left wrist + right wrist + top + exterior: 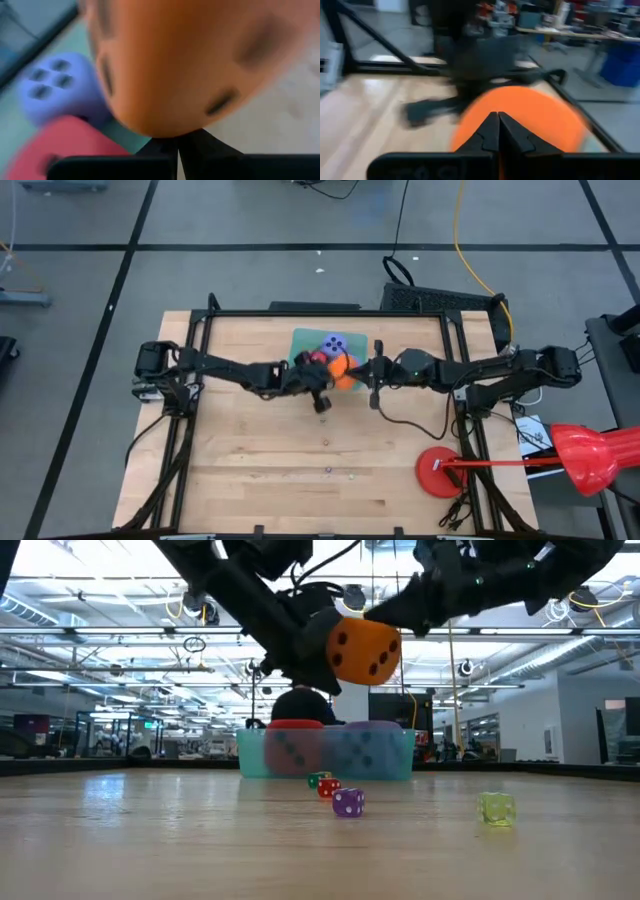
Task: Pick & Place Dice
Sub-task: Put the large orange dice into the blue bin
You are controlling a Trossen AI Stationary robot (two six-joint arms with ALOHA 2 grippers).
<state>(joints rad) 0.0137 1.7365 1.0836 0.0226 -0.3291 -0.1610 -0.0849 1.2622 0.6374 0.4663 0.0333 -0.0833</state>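
An orange die [365, 650] with dark pips hangs in the air between my two grippers, over the near right corner of a teal tray [300, 340] at the table's far middle. In the tray lie a purple-blue die [335, 343] and a red die [318, 358], also seen through its wall [325, 753]. My left gripper [177, 145] is shut, its tips against the orange die's left side. My right gripper [498, 125] is shut too and meets the die from the right. My left gripper presses its shut fingertips [167, 147] against the orange die's left-facing side [150, 127], coming from the table's left and slanting down. The die is lifted clear of table and tray. My right gripper presses its shut fingertips [492, 127] against the die's right-facing side [530, 115], nearly level, from the table's right.
Tiny dice lie on the wood nearer the front: a red and green pair [323, 784], a purple one [348, 802], a yellow-green one [496, 808]. A red round disc [440, 470] sits near right, with a red lamp head beyond the edge. Black frame rails [200, 330] border the table.
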